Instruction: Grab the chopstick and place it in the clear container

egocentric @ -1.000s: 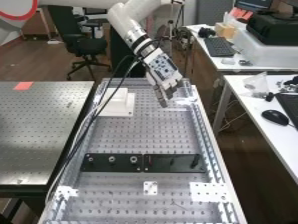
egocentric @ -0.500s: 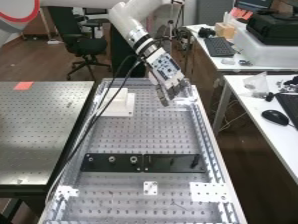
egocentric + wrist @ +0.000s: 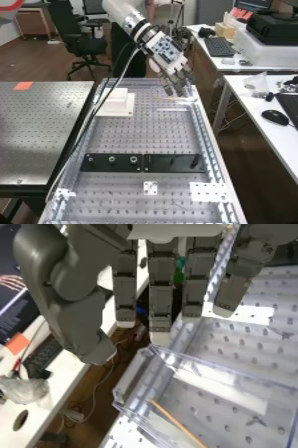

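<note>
While dark grey robot hand (image 3: 174, 77) hangs over far end of perforated silver metal bench (image 3: 146, 137), fingers loosely extended w/ nothing gripped, thin light-brown chopstick (image 3: 174, 420) lies in clear rect. plastic container (image 3: 233, 370) (slanted, tip nr. side wall).

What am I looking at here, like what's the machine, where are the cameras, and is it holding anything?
It's a white robot arm with a grey mechanical hand at a perforated metal bench. One picture looks down along the bench; the other comes from the arm's wrist. The bench bears a white block, black plates and a clear container. A thin chopstick appears inside the container's outline. The fingers are fairly straight, and the hand seems to hold nothing.
</note>
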You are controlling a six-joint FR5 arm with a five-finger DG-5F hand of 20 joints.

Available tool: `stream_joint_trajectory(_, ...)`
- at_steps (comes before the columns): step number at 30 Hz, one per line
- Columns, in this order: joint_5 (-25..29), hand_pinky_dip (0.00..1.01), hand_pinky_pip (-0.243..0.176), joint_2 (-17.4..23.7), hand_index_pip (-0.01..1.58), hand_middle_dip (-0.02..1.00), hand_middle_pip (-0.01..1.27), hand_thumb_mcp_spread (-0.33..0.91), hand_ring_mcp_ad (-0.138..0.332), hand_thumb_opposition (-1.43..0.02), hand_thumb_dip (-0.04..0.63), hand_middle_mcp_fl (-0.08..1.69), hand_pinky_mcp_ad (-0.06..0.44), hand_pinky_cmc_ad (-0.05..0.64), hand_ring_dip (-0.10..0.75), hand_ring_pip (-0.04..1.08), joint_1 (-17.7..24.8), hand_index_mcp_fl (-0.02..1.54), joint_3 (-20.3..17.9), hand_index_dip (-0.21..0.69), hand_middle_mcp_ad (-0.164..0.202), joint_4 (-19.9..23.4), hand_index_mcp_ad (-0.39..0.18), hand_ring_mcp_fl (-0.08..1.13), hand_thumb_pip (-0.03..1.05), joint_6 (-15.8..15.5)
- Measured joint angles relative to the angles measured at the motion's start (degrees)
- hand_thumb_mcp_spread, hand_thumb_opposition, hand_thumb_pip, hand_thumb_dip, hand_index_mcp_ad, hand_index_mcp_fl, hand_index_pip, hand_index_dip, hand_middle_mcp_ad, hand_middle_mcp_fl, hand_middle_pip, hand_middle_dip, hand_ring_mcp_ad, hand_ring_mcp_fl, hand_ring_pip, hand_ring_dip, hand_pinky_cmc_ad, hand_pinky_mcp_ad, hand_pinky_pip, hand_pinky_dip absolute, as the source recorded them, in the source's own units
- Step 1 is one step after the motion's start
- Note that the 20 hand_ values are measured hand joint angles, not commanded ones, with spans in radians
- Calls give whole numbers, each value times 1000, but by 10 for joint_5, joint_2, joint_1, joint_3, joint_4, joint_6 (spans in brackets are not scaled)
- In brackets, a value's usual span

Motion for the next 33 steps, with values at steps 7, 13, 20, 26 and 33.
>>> stream_joint_trajectory(7, 34, 845, -103, 53, 463, 600, 442, 394, 127, -803, 347, 290, 295, 363, 351, 278, 2, 213, -35, 171, 66, 39, -87, 173, 653, -41)
stream_joint_trajectory(13, 58, 848, -103, 90, 232, 585, 253, 396, 133, -789, 321, 293, 295, 375, 354, 257, 2, 222, -77, 237, 66, 101, -87, 162, 585, -111)
stream_joint_trajectory(20, 72, 845, -106, 143, 134, 567, 155, 347, 131, -745, 250, 290, 330, 377, 365, 178, -3, 264, -169, 274, 66, 259, -89, 166, 529, -277)
stream_joint_trajectory(26, 48, 805, -108, 184, 113, 520, 129, 316, 134, -730, 183, 227, 328, 374, 363, 113, -20, 274, -249, 279, 68, 407, -87, 134, 511, -404)
stream_joint_trajectory(33, -51, 750, -105, 222, 101, 487, 124, 284, 134, -714, 162, 223, 335, 374, 353, 101, -67, 260, -338, 272, 70, 569, -87, 115, 531, -550)
